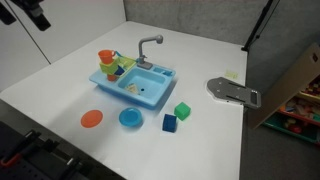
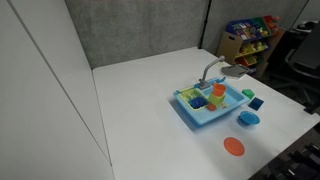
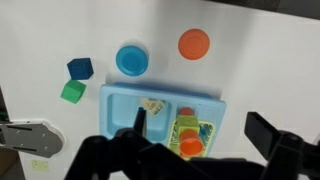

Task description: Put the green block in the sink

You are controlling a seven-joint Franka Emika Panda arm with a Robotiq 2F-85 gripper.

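Note:
The green block is a small bright green cube on the white table, just beside the sink's corner, next to the dark blue cube. In the wrist view the green block lies left of the sink. The light blue toy sink has a grey faucet and a side rack holding orange and yellow-green cups. My gripper is open and empty, high above the sink's rack side, well away from the block. It hangs at the top left in an exterior view.
A round blue bowl and an orange disc lie in front of the sink. A grey metal plate lies near the table's edge. Shelves with toys stand beyond the table.

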